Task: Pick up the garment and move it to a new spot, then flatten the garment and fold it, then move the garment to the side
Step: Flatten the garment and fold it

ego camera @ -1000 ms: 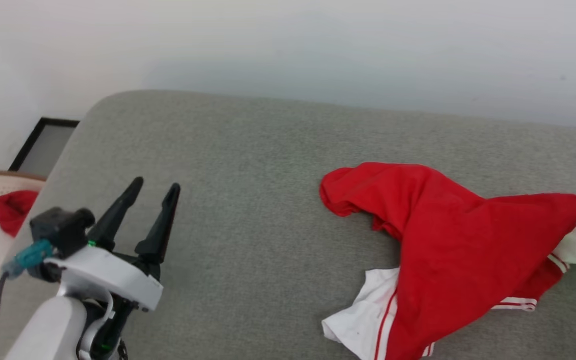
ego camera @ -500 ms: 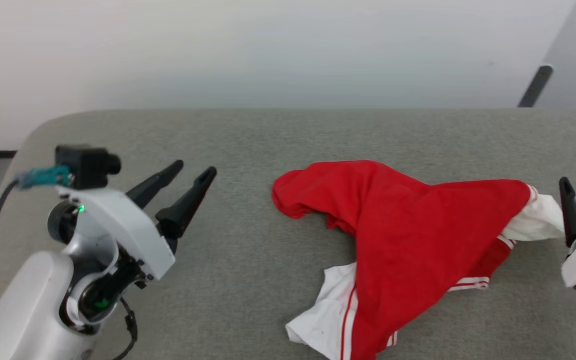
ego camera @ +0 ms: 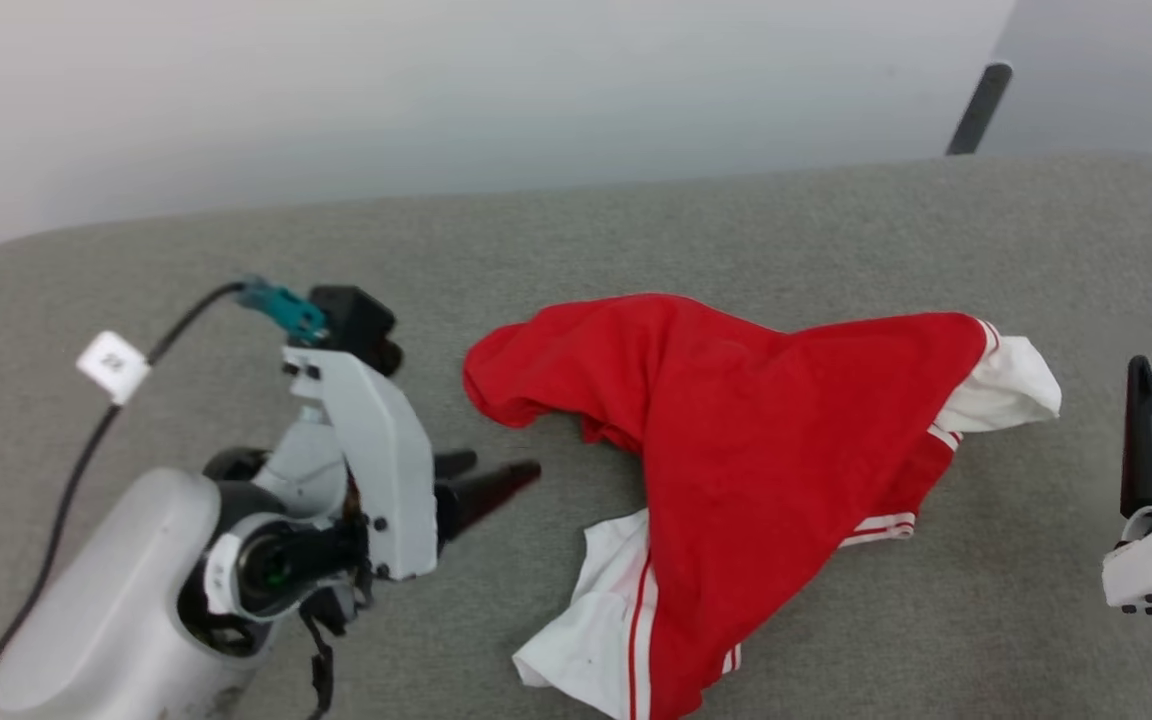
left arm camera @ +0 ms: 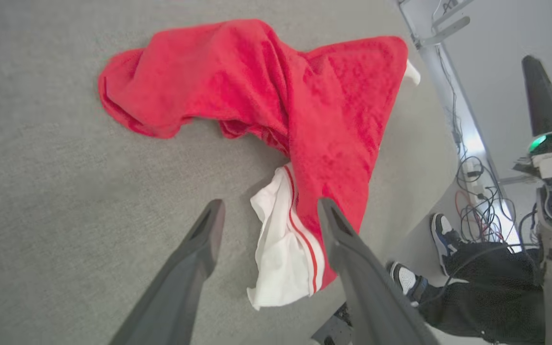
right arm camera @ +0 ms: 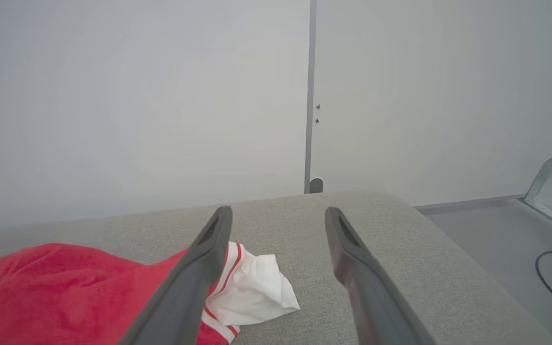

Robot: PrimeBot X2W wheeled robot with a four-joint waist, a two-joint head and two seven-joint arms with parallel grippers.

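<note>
The garment (ego camera: pixel 736 450) is seen crumpled at the middle of the grey padded surface (ego camera: pixel 236 260), its near hem cut off in the head view. One left gripper (ego camera: pixel 501 475) and one right gripper (right arm camera: pixel 278 211) are held spread and empty on either side, neither touching it. Two shoes (left arm camera: pixel 441 235) and cables (left arm camera: pixel 477 206) are seen past the surface's edge.

1 red soft-fabric shirt (ego camera: pixel 736 430) with red-and-white striped trim. 2 white patches (ego camera: pixel 1006 385) of it showing, one toward the right edge of the grey fabric-covered tabletop (ego camera: pixel 636 230), one at its front edge. 1 tabletop. 2 grippers, 2 long dark fingers each: left gripper (left arm camera: pixel 270 202), right gripper (right arm camera: pixel 278 211). 1 white tag (ego camera: pixel 113 365). 2 shoes (left arm camera: pixel 441 232).
</note>
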